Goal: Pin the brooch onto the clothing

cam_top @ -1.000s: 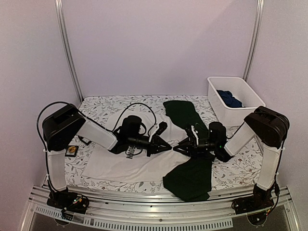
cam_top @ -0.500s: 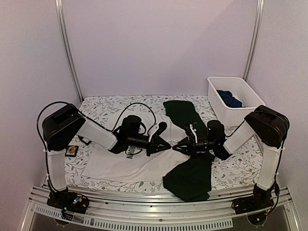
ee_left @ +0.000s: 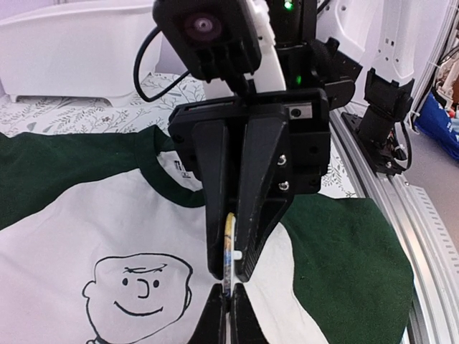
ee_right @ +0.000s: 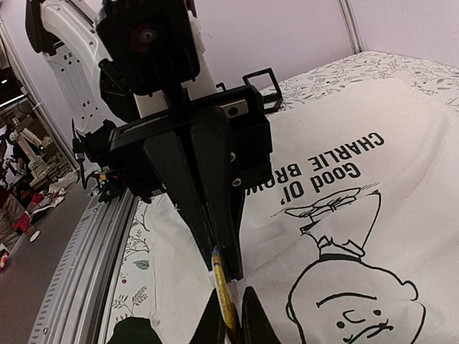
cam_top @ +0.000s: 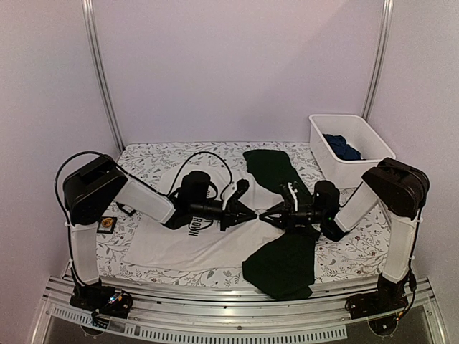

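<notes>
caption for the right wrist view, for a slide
The left gripper and right gripper meet tip to tip, both pinching the thin brooch over the Charlie Brown T-shirt.

1. Plain lilac walls [cam_top: 237,64] close the booth in, softly and evenly lit.
2. Metal poles [cam_top: 102,79] rise at the back corners.
3. The counter [cam_top: 147,161] has a leaf-printed cover.
4. An aluminium rail [cam_top: 229,315] edges its near side.

Brooch [ee_left: 229,245] edge-on w/ face hidden; too small to see in top view.
</notes>
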You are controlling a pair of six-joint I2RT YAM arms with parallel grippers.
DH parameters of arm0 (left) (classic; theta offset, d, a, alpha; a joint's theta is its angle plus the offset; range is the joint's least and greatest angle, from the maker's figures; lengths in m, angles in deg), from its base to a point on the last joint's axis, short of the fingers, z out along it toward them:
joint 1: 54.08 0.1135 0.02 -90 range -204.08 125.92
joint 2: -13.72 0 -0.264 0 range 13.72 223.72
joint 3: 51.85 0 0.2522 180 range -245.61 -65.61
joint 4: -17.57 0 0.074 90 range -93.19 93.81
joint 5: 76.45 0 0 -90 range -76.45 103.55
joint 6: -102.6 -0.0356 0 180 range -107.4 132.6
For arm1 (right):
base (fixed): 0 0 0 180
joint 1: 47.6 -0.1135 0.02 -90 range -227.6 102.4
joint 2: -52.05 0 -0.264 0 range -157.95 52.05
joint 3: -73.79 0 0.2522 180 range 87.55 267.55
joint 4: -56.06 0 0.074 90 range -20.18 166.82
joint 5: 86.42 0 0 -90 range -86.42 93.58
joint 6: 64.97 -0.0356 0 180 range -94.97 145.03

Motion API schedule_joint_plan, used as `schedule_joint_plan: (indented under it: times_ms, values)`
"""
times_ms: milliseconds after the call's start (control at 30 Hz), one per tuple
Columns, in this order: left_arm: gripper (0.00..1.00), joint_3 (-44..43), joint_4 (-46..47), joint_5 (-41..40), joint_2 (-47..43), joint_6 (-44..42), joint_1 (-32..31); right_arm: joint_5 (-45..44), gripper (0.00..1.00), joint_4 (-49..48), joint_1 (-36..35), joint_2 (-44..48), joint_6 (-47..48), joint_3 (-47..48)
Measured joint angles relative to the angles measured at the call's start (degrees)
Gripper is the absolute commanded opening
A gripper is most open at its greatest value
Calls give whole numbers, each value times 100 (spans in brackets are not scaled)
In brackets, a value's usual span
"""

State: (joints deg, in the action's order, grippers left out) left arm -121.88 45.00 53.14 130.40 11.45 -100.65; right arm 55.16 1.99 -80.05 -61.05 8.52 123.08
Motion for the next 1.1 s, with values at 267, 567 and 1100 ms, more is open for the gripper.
schedule_joint_plan:
  times_ms: [267, 567, 1100]
  values:
    - [0, 17, 17, -35, -11, 68, -17, -39, 7, -173, 2, -28, -149, -61]
    - [0, 72, 96, -107, -55, 74, -33, -76, 11, -256, 2, -28, -234, -70]
    - [0, 138, 26, -212, -55, -35, -24, -87, 31, -238, 166, -11, -157, -96]
